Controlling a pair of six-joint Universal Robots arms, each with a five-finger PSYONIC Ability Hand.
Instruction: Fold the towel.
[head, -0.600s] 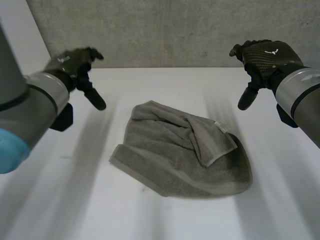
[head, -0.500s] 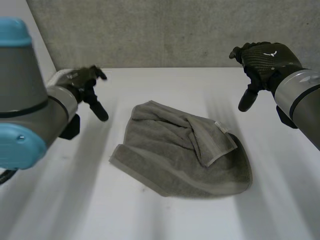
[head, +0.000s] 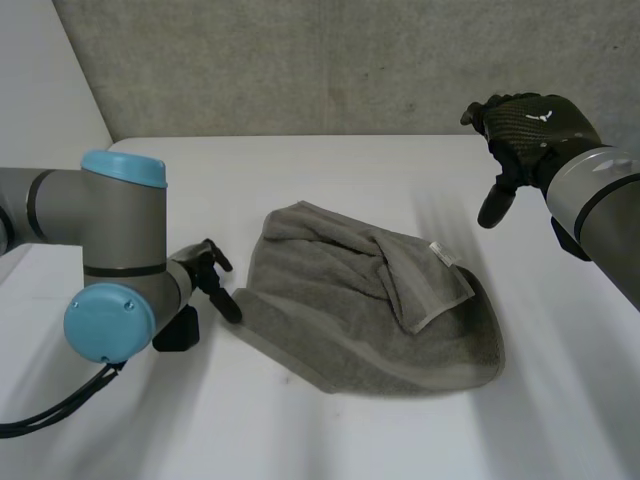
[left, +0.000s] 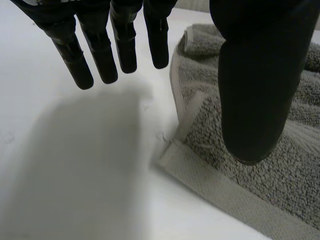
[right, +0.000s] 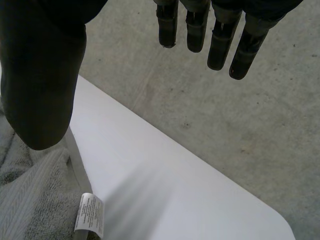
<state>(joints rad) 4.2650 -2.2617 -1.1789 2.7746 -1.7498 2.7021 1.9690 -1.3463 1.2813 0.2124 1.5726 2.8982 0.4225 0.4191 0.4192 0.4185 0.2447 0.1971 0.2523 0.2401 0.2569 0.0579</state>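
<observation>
Towel: the towel (head: 370, 310) is lying crumpled in the middle of the worktop (head: 330, 170), one flap folded over its top, a white tag (head: 440, 252) showing at its far right edge
Left robot hand: the left robot hand (head: 205, 275) is sitting low at the towel's near left corner, holding nothing
Left fingers: in the left wrist view the left robot hand (left: 257, 75) is keeping its fingers straight and spread from the thumb; the thumb is hanging over the towel (left: 280, 190) by its hemmed corner, the fingers over bare worktop (left: 75, 165); I cannot tell whether it is touching the cloth
Right robot hand: the right robot hand (head: 525, 125) is hovering above the far right of the worktop, well apart from the towel, holding nothing
Right fingers: in the right wrist view the right robot hand (right: 42, 75) is showing straight, relaxed fingers, with the towel (right: 30, 200) and tag (right: 89, 214) below its thumb
Behind: a grey wall (head: 330, 60) is standing beyond the worktop
</observation>
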